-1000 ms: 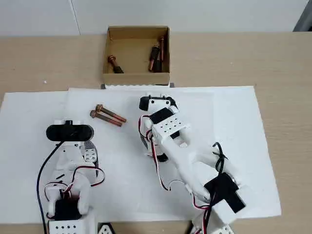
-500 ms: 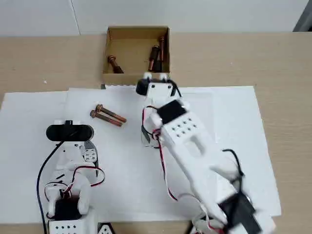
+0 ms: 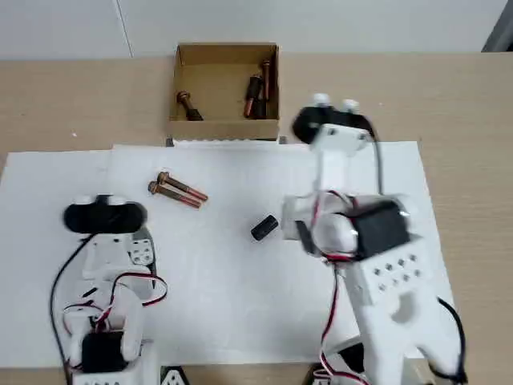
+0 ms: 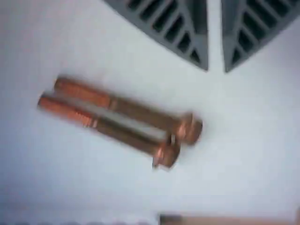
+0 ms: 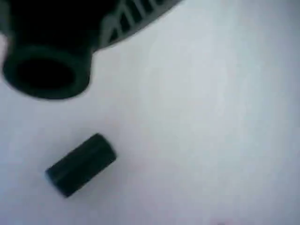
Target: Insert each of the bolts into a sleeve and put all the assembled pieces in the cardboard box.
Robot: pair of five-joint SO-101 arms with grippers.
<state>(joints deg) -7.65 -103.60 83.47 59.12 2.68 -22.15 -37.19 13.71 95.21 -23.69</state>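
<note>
Two copper bolts (image 3: 178, 190) lie side by side on the white paper (image 3: 208, 305), just ahead of my left gripper (image 3: 144, 255). In the left wrist view the bolts (image 4: 122, 119) lie below the gripper (image 4: 216, 68), whose jaws stand nearly together with nothing between them. My right gripper (image 3: 303, 233) is shut on a black sleeve (image 5: 44, 70), held end-on beside one ribbed finger (image 5: 136, 16). A second black sleeve (image 3: 264, 228) lies loose on the paper just left of that gripper, also seen as the lying sleeve (image 5: 80, 164). The cardboard box (image 3: 227, 56) holds several assembled pieces.
The box stands at the paper's far edge, on the wooden table (image 3: 72, 96). The right arm's body (image 3: 385, 265) covers the right part of the paper. Bare paper lies between the two arms.
The right arm has swung right from the paper's middle and away from the box, taking one sleeve along and uncovering the other. The left arm shifted only slightly.
</note>
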